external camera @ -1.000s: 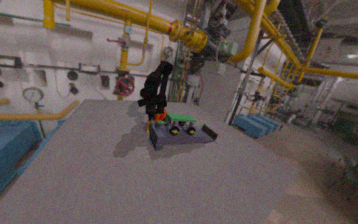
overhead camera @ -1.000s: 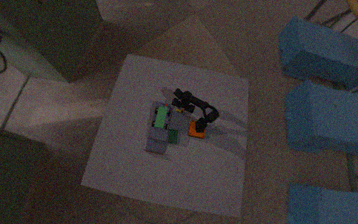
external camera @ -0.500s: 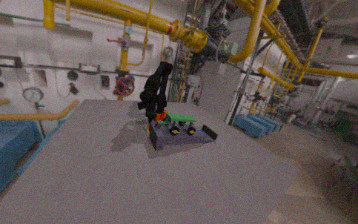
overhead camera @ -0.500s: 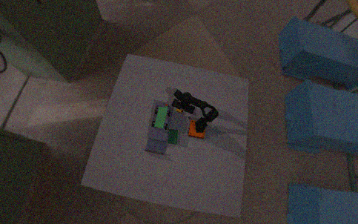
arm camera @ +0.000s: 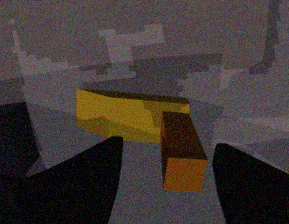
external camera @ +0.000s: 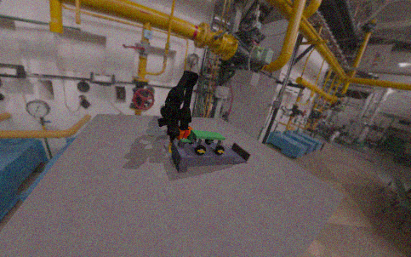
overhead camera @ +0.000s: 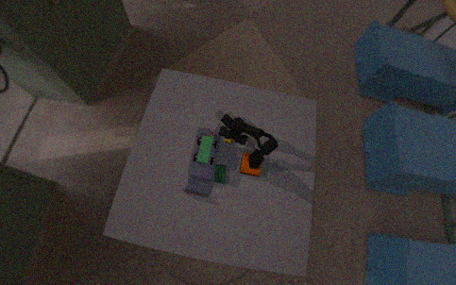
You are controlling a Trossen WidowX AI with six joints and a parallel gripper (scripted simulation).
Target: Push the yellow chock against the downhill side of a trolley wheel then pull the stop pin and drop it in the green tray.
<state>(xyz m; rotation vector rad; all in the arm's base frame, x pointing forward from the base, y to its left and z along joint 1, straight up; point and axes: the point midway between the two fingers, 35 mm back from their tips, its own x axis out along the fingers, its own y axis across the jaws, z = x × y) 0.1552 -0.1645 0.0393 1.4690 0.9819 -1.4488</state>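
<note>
The green trolley stands on the grey ramp. The red-headed stop pin is at its uphill end; I cannot make it out in the exterior view. The yellow chock lies off the ramp, beside its uphill part. Its orange handle points toward me in the wrist view, nearer the right finger. My gripper is open above the chock, with the handle showing between the fingertips, not gripped. The green tray sits beside the ramp. The chock's black base is hard to see.
The arm's orange base stands right of the tray in the top view. A dark end board stands at the ramp's low end. In the wrist view, a dark block is at the left edge, near the left finger.
</note>
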